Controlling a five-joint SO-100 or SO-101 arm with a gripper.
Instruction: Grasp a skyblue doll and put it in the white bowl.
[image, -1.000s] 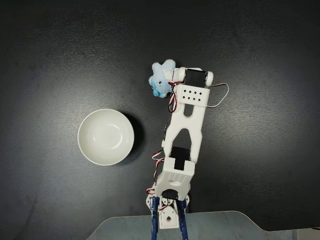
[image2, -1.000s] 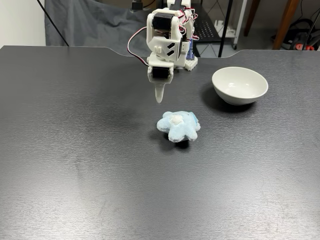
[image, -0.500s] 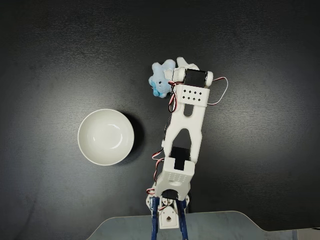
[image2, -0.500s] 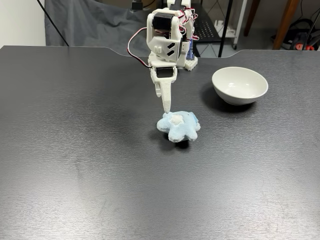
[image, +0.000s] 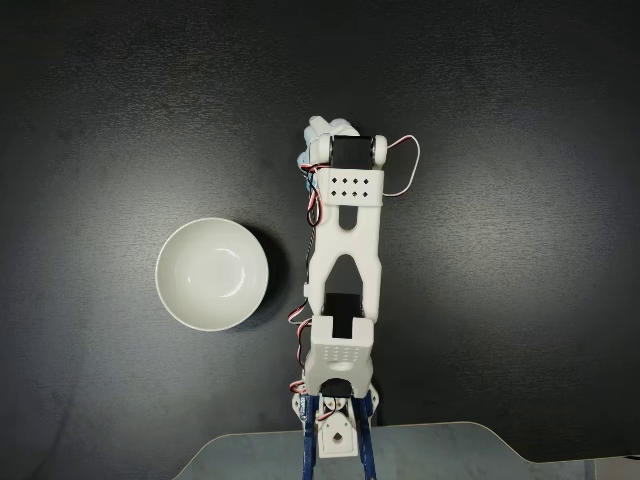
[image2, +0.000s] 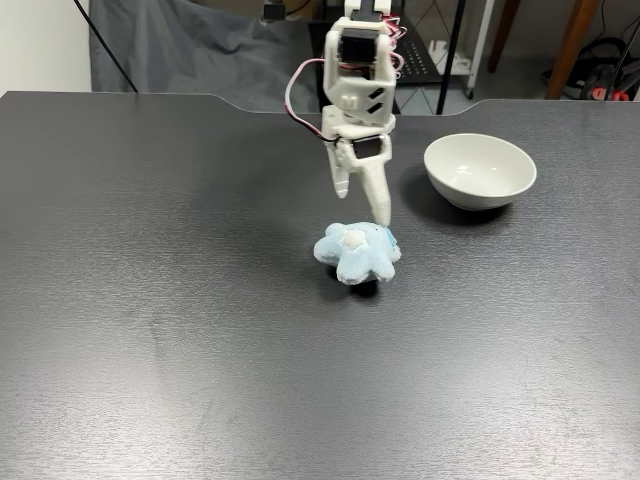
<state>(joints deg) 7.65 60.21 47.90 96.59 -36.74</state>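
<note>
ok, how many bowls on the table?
1. The white bowl sits on the table, right of the gripper and skyblue doll in the front fixed view; nothing suggests another hidden.

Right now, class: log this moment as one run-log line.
phase: reaching | claw: open above skyblue doll, no grasp yet | white bowl: empty | doll: on table

Looking like an office or lab: grey cloth (image2: 190, 50) hanging behind the dark surface (image2: 150, 330), cables (image2: 612, 60) and furniture legs (image2: 572, 40) standing beyond it.
</note>
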